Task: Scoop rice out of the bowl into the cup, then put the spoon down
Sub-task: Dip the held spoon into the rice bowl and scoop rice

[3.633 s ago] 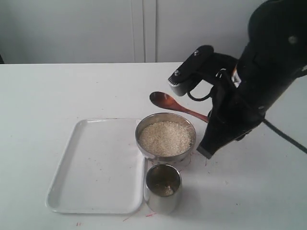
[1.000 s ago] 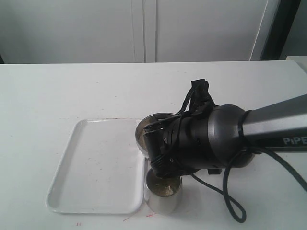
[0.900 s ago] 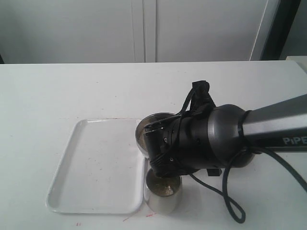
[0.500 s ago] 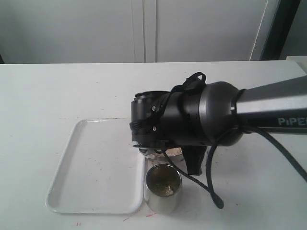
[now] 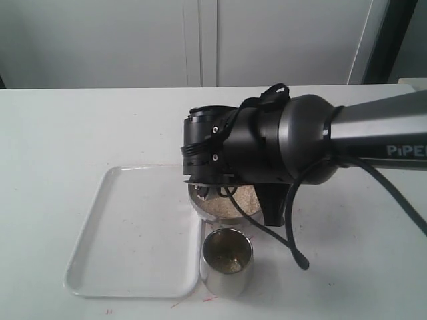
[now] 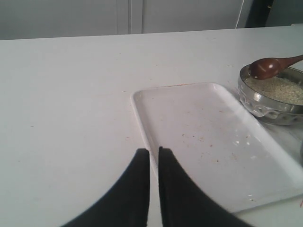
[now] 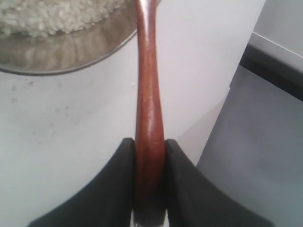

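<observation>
1. Rice, a pale off-white heap of uncooked grains, fills the wide, shallow, shiny steel bowl, just beside a white rectangular tray
2. A slim reddish-brown wooden spoon holds its oval head just above the rice, probably ready to scoop; the right gripper clamps its handle firmly for control
3. A small straight-sided steel cup stands just beside the bowl, which keeps the carry short
4. The left gripper hangs idle near the tray, its jaws nearly together and holding nothing
</observation>
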`<control>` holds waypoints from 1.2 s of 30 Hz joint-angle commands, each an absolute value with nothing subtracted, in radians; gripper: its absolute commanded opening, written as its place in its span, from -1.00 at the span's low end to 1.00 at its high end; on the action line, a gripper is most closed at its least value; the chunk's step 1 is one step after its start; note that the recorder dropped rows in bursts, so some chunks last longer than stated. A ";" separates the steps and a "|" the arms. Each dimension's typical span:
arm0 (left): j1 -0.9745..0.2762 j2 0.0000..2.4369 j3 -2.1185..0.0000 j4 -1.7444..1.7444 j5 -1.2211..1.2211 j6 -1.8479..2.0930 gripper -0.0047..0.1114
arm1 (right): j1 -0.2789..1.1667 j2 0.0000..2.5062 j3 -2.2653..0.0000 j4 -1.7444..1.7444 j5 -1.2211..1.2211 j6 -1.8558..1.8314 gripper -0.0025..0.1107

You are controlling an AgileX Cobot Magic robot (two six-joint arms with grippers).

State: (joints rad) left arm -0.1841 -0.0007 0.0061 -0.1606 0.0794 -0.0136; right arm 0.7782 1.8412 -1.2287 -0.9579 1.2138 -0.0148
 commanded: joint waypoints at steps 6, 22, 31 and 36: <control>-0.188 0.000 0.000 -0.171 0.076 -0.019 -0.67 | 0.766 1.868 -1.232 -0.992 1.221 -0.067 -0.96; -0.188 0.000 0.000 -0.171 0.076 -0.019 -0.67 | 0.766 1.905 -1.240 -0.860 1.221 -0.071 -0.96; -0.188 0.000 0.000 -0.171 0.076 -0.019 -0.67 | 0.766 1.897 -1.305 -0.728 1.221 -0.071 -0.96; -0.188 0.000 0.000 -0.171 0.076 -0.019 -0.67 | 0.754 1.897 -1.307 -0.704 1.221 -0.071 -0.96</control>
